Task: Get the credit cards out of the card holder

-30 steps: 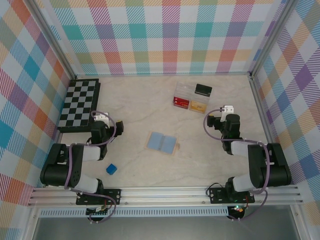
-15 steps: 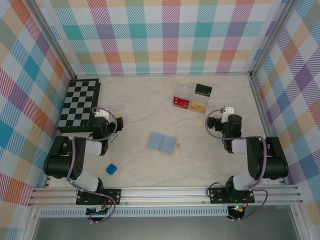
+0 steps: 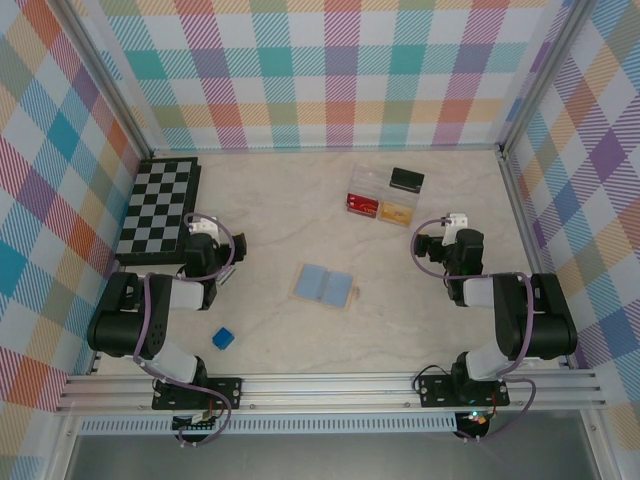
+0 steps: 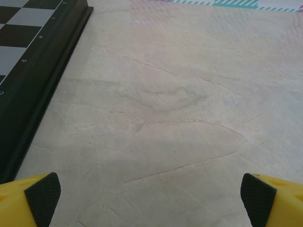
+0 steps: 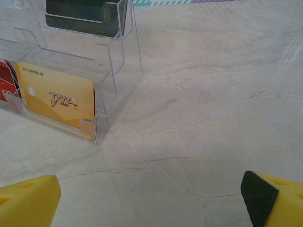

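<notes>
Blue-lined card holder [image 3: 323, 286] lay open near-left of the clear box [image 3: 372, 180], so the gaping left end effector [image 4: 150, 193] and right end effector [image 5: 144, 197] would need to come in low, one pinning a panel.

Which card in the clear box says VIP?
The gold card, in the near slot beside the red card; the dark card stands behind.

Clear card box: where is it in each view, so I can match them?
Top external: clear box right of centre, toward the back wall.
Right wrist: clear box at upper left, close ahead.
Left wrist: faces the chessboard edge instead.
Shared landmark: gold card inside the box.
</notes>
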Controlling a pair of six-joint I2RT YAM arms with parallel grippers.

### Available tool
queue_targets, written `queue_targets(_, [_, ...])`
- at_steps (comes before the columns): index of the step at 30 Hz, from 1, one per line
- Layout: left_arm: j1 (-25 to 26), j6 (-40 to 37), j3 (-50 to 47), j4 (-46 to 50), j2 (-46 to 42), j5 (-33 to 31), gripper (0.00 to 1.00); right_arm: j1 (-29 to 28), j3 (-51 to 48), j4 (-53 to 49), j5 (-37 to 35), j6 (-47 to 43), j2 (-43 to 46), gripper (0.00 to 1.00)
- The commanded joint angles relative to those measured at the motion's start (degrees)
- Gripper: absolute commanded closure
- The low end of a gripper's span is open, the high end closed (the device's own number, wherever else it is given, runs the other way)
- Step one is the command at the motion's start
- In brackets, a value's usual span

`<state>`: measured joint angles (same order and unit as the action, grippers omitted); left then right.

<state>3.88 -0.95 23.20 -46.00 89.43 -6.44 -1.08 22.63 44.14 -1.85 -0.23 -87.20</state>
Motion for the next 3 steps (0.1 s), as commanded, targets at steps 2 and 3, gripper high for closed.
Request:
queue_targets(2, [0.15,-0.63,1.17,0.21,0.31,0.83,0.0,0.29,1.11,1.99,1.32,0.93,-0.26,0.0])
queue_targets(3, [0.16,-0.58,1.15,0.2,0.31,0.88,0.0,0.31,0.82,2.49,2.71,0.4,-0.19,0.0])
